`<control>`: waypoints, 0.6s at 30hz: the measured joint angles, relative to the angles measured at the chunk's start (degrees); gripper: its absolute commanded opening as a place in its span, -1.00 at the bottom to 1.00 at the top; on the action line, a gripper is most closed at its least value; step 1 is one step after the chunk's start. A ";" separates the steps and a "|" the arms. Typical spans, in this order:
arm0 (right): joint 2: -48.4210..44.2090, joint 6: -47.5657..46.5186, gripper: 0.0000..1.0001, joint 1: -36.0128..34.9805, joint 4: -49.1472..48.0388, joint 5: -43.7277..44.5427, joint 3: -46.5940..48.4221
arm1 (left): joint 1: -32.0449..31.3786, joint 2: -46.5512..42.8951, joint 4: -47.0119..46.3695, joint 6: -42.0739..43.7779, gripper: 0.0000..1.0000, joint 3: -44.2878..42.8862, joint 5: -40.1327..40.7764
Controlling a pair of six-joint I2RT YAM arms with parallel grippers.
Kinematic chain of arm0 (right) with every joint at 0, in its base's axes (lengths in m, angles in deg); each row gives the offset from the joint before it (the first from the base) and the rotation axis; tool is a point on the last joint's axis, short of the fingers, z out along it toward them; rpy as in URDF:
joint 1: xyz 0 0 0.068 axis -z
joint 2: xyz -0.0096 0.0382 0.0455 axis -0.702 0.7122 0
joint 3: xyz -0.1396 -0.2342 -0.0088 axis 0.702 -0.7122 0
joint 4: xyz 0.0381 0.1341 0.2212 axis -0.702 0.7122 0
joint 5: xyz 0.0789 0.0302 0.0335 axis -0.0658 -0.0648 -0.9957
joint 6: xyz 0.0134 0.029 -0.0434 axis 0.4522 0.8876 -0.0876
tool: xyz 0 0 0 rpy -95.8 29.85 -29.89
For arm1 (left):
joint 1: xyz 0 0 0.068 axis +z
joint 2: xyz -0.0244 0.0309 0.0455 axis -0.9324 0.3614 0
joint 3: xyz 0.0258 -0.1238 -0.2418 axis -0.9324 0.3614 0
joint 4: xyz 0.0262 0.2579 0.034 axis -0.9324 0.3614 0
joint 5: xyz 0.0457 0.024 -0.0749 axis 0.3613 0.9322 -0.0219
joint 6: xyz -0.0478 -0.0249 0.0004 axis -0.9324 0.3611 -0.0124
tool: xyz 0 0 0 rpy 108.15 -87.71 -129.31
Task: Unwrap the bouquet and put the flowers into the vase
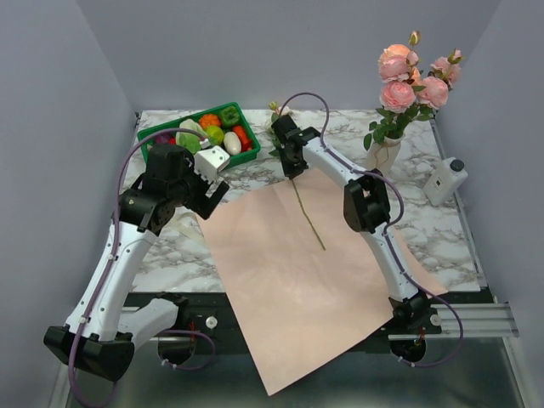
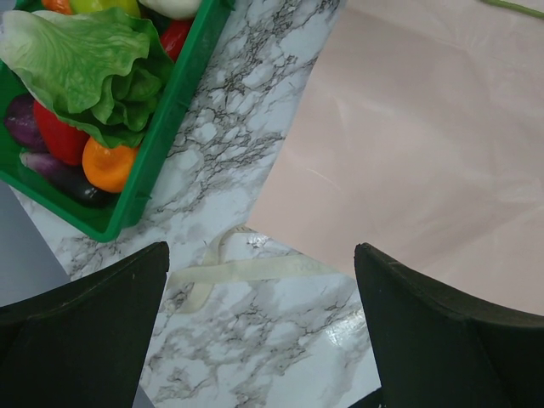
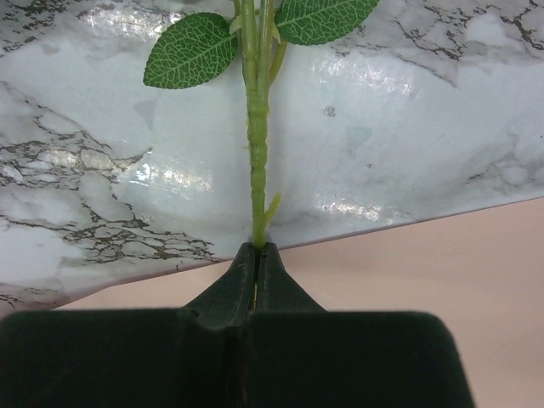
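The bouquet is undone: its pink paper (image 1: pixel 289 280) lies flat on the table and its cream ribbon (image 2: pixel 246 270) lies loose on the marble. One flower stem (image 1: pixel 308 217) lies across the paper, its cream bud (image 1: pixel 274 109) near the crate. My right gripper (image 1: pixel 291 166) is shut on this stem (image 3: pixel 257 153) just below two green leaves (image 3: pixel 189 51). The cream vase (image 1: pixel 384 155) stands at the back right and holds several pink roses (image 1: pixel 412 76). My left gripper (image 2: pixel 262 255) hangs open above the ribbon, beside the paper's left edge, with nothing between its fingers.
A green crate (image 1: pixel 229 108) of toy vegetables sits at the back left, close to my left gripper (image 1: pixel 217 183). A white pump bottle (image 1: pixel 445 180) stands at the right edge. The paper overhangs the table's near edge.
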 measured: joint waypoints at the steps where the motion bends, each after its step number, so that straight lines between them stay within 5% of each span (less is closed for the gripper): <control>1: -0.33 0.20 -0.99 -0.02 -0.15 0.00 -0.48 | 0.00 -0.28 0.07 0.00 0.98 0.00 0.00; 8: -12.07 1.46 -0.99 -0.02 -6.43 0.39 -10.95 | 0.00 -1.36 1.07 0.02 0.97 -0.17 0.02; 18: -42.42 -3.67 -0.99 -0.02 -32.70 1.77 -23.10 | 0.00 -2.05 2.93 0.04 0.97 -0.83 0.09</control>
